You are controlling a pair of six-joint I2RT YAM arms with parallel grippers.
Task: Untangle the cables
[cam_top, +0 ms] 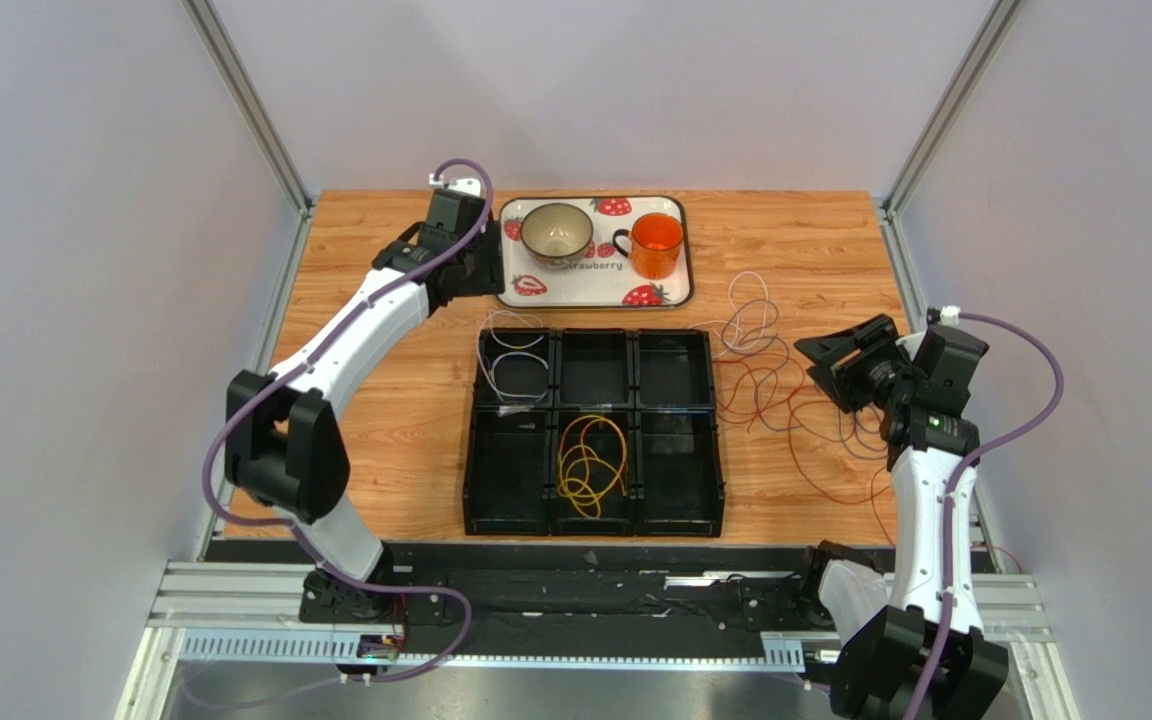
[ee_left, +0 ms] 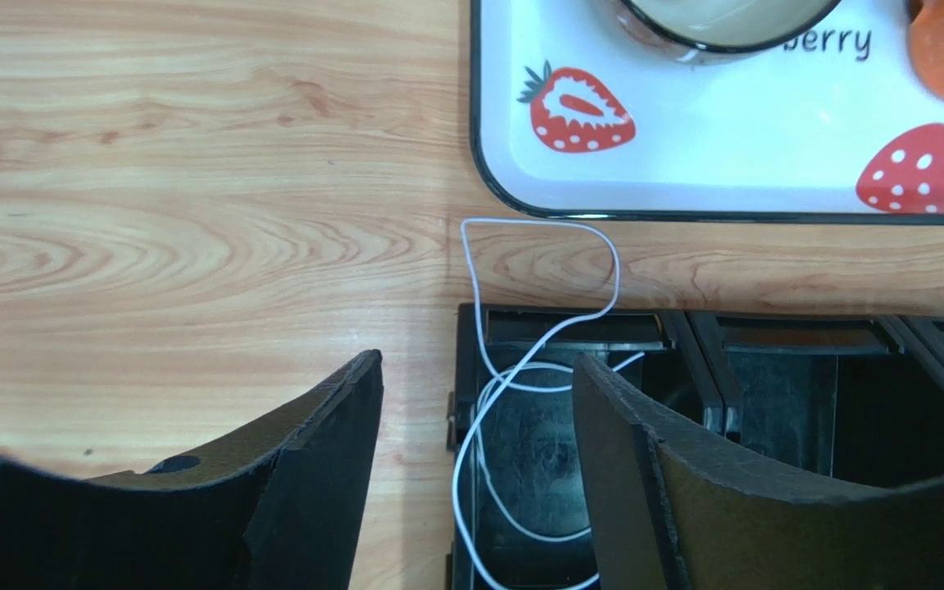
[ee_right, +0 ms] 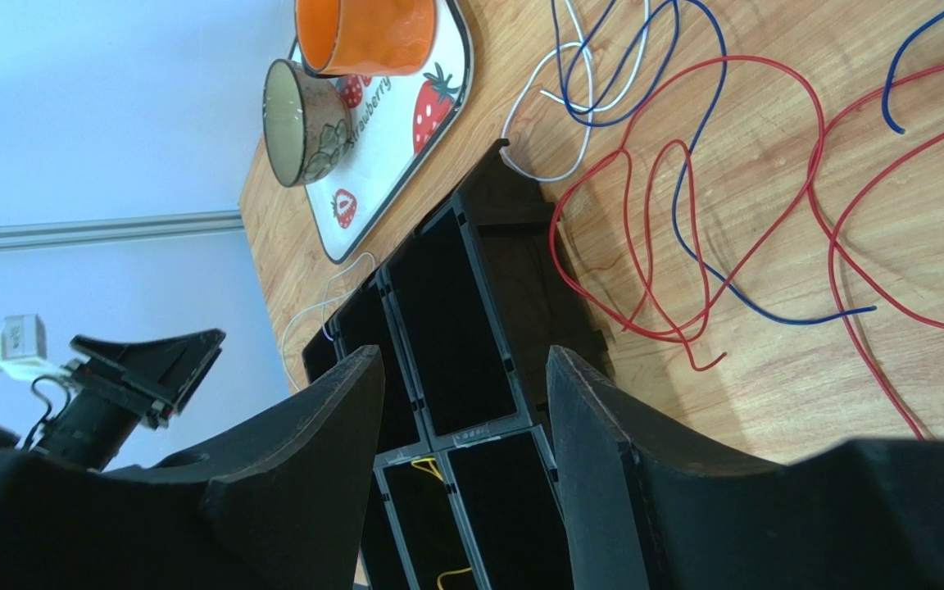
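Observation:
A white cable (cam_top: 515, 368) lies coiled in the black organizer's (cam_top: 593, 518) far-left compartment, with one loop spilling onto the wood (ee_left: 544, 225). A yellow cable (cam_top: 593, 458) is coiled in the near-middle compartment. Red (cam_top: 823, 450), blue and white cables lie tangled on the table to the right of the organizer; the right wrist view shows the red (ee_right: 686, 160), the blue (ee_right: 701, 252) and the white (ee_right: 560, 123). My left gripper (cam_top: 480, 278) is open and empty above the white cable (ee_left: 526, 369). My right gripper (cam_top: 838, 368) is open and empty beside the tangle.
A strawberry-print tray (cam_top: 597, 273) at the back holds a bowl (cam_top: 555, 231) and an orange cup (cam_top: 657, 240). Grey walls close in the left and right sides. The organizer's other compartments (ee_right: 446, 307) look dark.

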